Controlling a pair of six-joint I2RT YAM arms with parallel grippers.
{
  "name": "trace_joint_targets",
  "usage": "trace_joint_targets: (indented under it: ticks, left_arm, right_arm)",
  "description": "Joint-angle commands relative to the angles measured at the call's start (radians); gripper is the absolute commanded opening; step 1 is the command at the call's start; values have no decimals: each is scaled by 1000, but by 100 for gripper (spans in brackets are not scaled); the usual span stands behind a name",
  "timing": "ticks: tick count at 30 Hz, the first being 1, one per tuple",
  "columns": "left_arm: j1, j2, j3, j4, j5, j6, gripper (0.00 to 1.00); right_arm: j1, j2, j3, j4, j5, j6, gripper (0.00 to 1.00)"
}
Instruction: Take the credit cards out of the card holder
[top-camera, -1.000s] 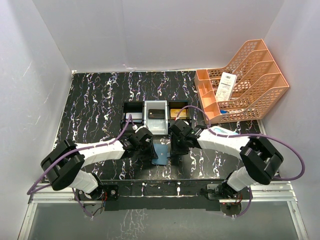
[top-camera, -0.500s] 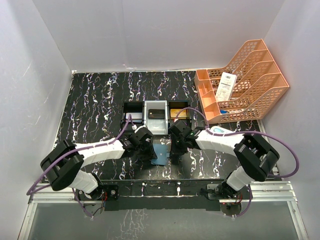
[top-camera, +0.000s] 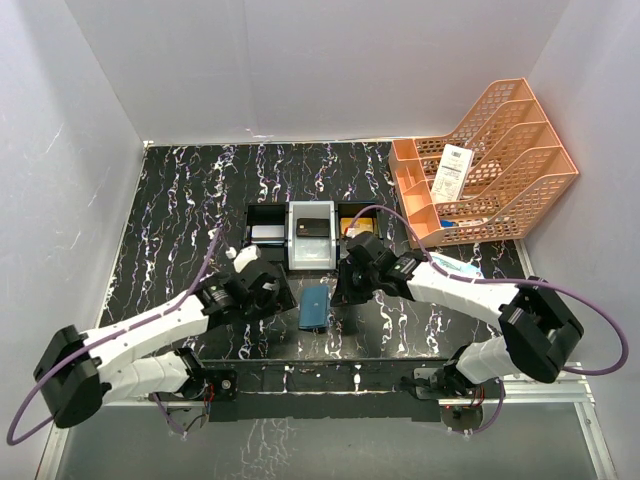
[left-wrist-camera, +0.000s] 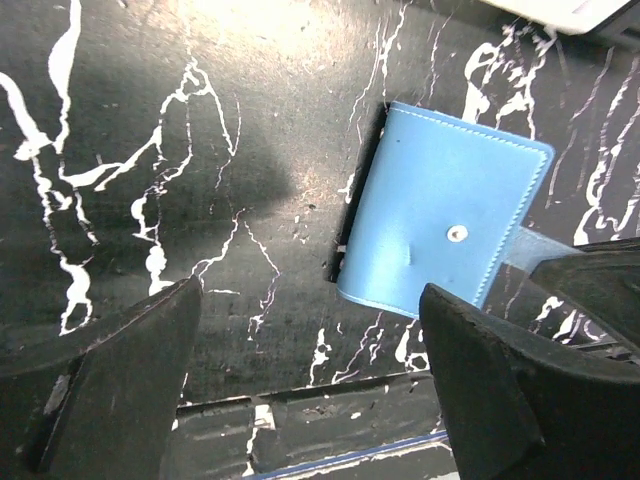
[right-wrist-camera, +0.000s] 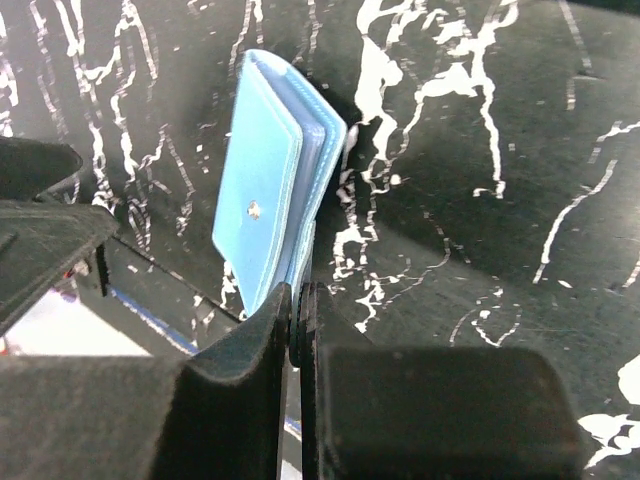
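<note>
The card holder (top-camera: 315, 307) is a teal-blue wallet, folded shut on the black marbled table between the two arms. Its snap stud faces the left wrist view (left-wrist-camera: 440, 225). In the right wrist view it is seen at a slant. My left gripper (top-camera: 268, 296) (left-wrist-camera: 310, 400) is open just left of it, touching nothing. My right gripper (top-camera: 342, 293) (right-wrist-camera: 297, 330) is shut at the wallet's right edge, where the thin blue snap tab (left-wrist-camera: 528, 248) runs into its jaws. Credit cards lie in the tray (top-camera: 290, 262): a greyish one (top-camera: 268, 234), a black one (top-camera: 312, 227), a gold one (top-camera: 357, 228).
An orange file rack (top-camera: 500, 190) stands at the back right with a white barcoded slip (top-camera: 453, 172) in it. A white and light-blue oval case (top-camera: 455, 266) lies partly under the right arm. The table's front rail (left-wrist-camera: 330, 440) runs just below the left fingers.
The left gripper opened, let go of the wallet and drew back to the left. The wallet stayed folded shut. The right gripper closed at its edge.
</note>
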Motion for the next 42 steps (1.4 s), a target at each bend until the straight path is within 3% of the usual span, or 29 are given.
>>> trace_joint_targets:
  ticks: [1,4,10,17,24,33,42]
  left_arm:
    - [3,-121,7,-105,-101,-16,94]
    - [2,-160,30,-136,-125,-7,98]
    - [3,-203,81,-171,-147,7,99]
    - [3,-211,67,-169,-144,0,99]
    - [3,-175,30,-93,-62,15,98]
    - [3,-81,4,106,120,92,93]
    - [3,28,5,164,181,100,85]
  right_arm:
    - [-1,-40,67,98,-124,-17,0]
    - [1,-46,83,145,-156,4,0]
    - [27,19,124,266,-288,39,0]
    - [44,92,139,262,-255,68,0]
    - [30,-6,50,234,-187,47,0]
    - [-103,-79,-148,216,-198,9,0]
    - [-113,-38,-159,195,-167,-13,0]
